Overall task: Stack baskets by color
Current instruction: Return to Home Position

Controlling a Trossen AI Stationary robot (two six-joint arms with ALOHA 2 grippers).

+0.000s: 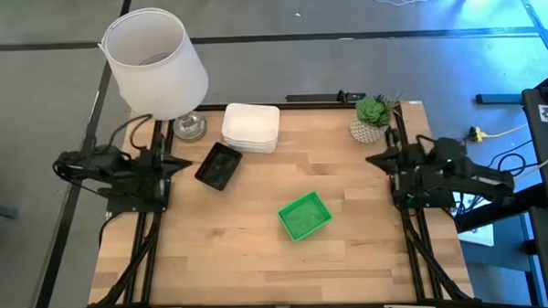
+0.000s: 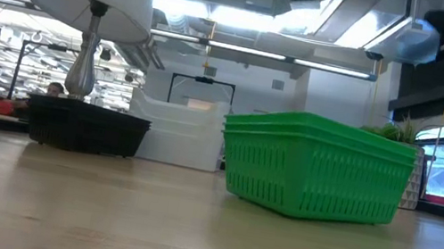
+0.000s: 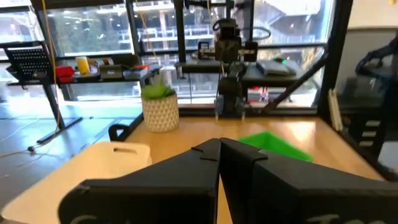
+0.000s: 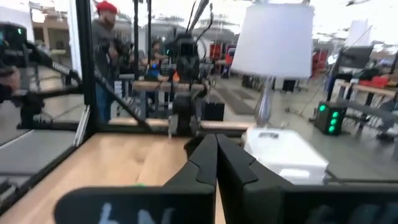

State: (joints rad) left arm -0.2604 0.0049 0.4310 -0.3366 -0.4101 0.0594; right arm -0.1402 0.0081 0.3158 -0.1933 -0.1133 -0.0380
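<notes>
A green basket [image 1: 304, 216] rests flat on the wooden table [image 1: 260, 273], near its middle; the low view shows the green basket [image 2: 314, 167] with two rims, one inside the other. A black mesh basket [image 1: 219, 165] lies left of centre. Just beyond it, at the far edge, stand the white baskets [image 1: 251, 127]. My left gripper [image 1: 187, 162] is shut at the left edge, pointing level at the black basket, apart from it. At the right edge my right gripper [image 1: 370, 159] is shut and pointing level across the table. Both fingertip pairs, left [image 3: 219, 148] and right [image 4: 216, 144], are closed with nothing between them.
A large white lamp [image 1: 155, 62] stands at the far left corner and a small potted plant [image 1: 373, 117] at the far right corner. Bare wood lies along the near half of the table. A person [image 4: 106, 37] stands in the room beyond the table.
</notes>
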